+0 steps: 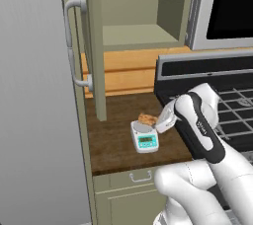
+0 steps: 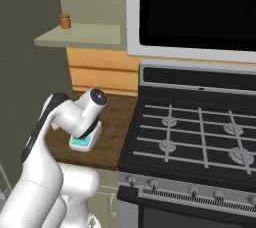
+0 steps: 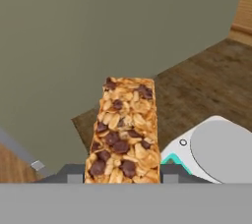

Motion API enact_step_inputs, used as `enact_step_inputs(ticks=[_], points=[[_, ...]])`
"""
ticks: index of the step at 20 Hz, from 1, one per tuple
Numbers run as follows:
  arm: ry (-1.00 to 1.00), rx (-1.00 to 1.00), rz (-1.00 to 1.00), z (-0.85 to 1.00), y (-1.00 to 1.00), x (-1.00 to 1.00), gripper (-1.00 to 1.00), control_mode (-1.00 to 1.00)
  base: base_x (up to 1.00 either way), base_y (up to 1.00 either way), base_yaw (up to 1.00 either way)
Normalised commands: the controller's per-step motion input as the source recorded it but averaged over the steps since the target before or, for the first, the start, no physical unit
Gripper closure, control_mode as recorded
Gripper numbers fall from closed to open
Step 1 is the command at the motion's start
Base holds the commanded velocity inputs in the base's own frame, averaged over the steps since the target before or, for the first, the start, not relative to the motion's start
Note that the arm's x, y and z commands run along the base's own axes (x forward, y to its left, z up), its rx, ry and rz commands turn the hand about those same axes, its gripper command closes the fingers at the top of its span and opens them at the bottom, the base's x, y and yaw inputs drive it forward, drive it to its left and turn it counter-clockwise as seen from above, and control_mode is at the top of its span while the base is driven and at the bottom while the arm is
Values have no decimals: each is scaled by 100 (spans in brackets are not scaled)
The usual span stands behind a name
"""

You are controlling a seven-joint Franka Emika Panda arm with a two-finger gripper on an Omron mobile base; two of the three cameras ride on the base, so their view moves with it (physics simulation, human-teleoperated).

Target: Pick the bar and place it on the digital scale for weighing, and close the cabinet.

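Closest to hand cam: bar (image 3: pixel 124 132), oblong w/ oats and dark chips, running up from 6 o'clock, pinched between my gripper (image 3: pixel 123 175) fingers at its near end. Digital scale (image 3: pixel 216 149) sits at 4 o'clock of the bar in hand view, grey round plate and a bit of teal edge showing. Bar is off the plate, just beside it, held above the dark wood counter (image 3: pixel 197 85).

Left base view: gripper (image 1: pixel 157 119) is low over the counter (image 1: pixel 111 135), bar (image 1: pixel 147 118) poking out at roughly 12 o'clock of the scale (image 1: pixel 144 136), over its far edge; can't tell if touching. Teal display faces the near counter edge.

Cabinet (image 1: pixel 91 46) door is swung open, edge-on to me, curved grey handle (image 1: pixel 73 12) at 10 o'clock of the scale; shelf inside visible. Stove (image 1: pixel 227 105) w/ grates at 3 o'clock of the scale.

Right base view: arm covers most of the scale (image 2: pixel 81 143), only the teal panel peeks out. Small brown jar (image 2: pixel 65 21) on the cabinet shelf at 11 o'clock.
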Motion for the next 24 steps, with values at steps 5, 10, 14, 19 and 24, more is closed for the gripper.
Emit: enact_step_inputs(ticks=[5,10,14,19,24], points=[[-2,-6,0,-31,0,9,100,-100,0,0,0],[0,-4,0,-19,-6,29,100,-100,0,0,0],[0,0,0,-8,-18,39,100,-100,0,0,0],[3,0,0,-3,-30,42,100,-100,0,0,0],[4,0,0,-5,-4,26,100,-100,0,0,0]])
